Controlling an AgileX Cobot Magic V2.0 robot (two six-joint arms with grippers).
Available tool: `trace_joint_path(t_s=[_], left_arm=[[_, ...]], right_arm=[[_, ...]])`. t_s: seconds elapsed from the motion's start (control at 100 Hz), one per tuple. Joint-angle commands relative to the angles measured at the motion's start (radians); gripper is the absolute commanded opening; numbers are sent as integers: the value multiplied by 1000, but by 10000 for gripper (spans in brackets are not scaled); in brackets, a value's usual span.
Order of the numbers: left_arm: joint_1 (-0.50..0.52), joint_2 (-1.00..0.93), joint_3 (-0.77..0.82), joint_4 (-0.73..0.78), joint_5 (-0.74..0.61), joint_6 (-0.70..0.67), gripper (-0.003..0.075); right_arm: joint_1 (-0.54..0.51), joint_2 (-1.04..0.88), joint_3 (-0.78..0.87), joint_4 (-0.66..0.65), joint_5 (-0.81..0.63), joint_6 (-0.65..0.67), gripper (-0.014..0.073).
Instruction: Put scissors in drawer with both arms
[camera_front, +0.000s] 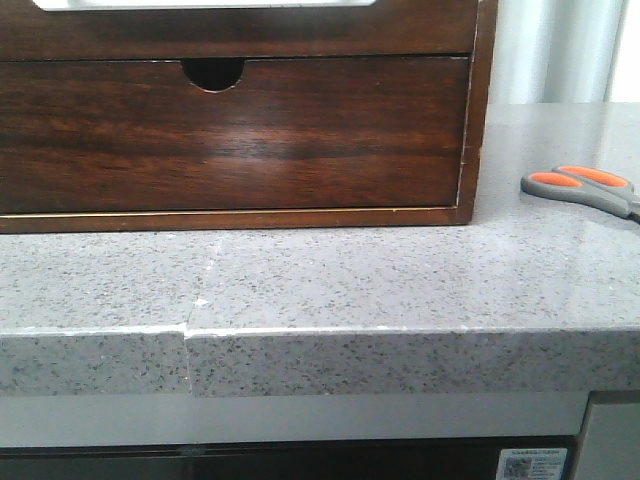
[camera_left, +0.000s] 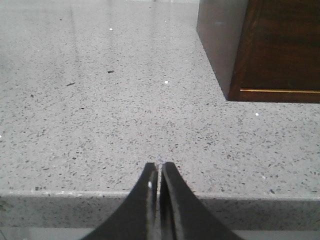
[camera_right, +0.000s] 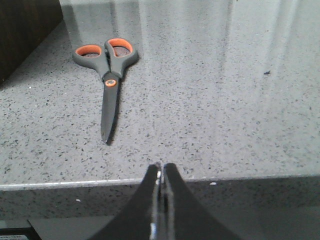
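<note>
The scissors (camera_front: 590, 188) lie flat on the speckled grey counter to the right of the wooden cabinet, grey handles with orange-lined loops; the frame edge cuts their blades. In the right wrist view the scissors (camera_right: 107, 70) show whole, loops away from me, blade tips toward the counter's front edge. My right gripper (camera_right: 161, 166) is shut and empty, over that edge, short of the blade tips and a little to one side. The drawer (camera_front: 420, 30) is the lower dark-brown front with a half-round finger notch, closed flush. My left gripper (camera_left: 159, 165) is shut and empty near the cabinet's left corner.
Below the drawer sits the counter. The cabinet's corner (camera_left: 270, 50) stands ahead of the left gripper. The counter's front edge (camera_front: 400, 330) has a seam at the left. Neither arm shows in the front view.
</note>
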Motion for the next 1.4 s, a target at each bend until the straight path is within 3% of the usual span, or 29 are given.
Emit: trace_joint_path(t_s=[0.0,0.17,0.47,1.06,1.39], left_arm=[[-7,-28,19,59,-86,-3,-22],[-7,-28,19,75,-94,-3,-22],[-7,-28,19,71,-271,-3,-22],[-5,-28,19,88,-271,-3,-22],[-5,-28,19,75,-276,-3,-22]], right_arm=[[0,-22,30,-5,-39,-7,-41],[0,-22,30,29,-101,-7,-41],[0,-22,30,51,-181,-7,-41],[0,-22,30,68,-472,-7,-41],[0,-22,30,112,-442,-7,-41]])
